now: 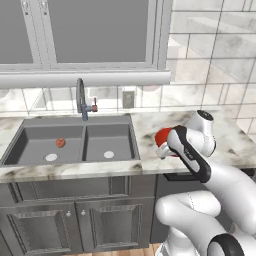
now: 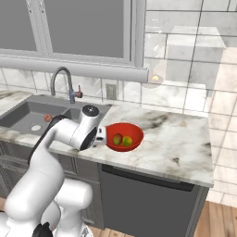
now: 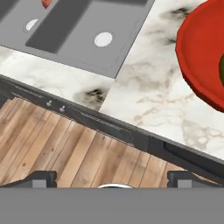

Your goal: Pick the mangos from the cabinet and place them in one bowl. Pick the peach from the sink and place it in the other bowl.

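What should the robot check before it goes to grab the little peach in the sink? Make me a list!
1. Both mangos lie in the glossy red bowl: ok.
2. Small pinkish-orange peach sits in the left basin of the dark grey double sink, nothing on top of it: ok.
3. Robot's hand is open and holds nothing: ok.
4. Hand is over the peach: not ok, it is by the red bowl.
5. Bowl ready for the peach: cannot tell.

Mangos (image 2: 122, 139) in the bowl (image 2: 134, 131) on the counter (image 2: 176, 143) — peach (image 1: 60, 143) in the sink (image 1: 35, 132), leftward.
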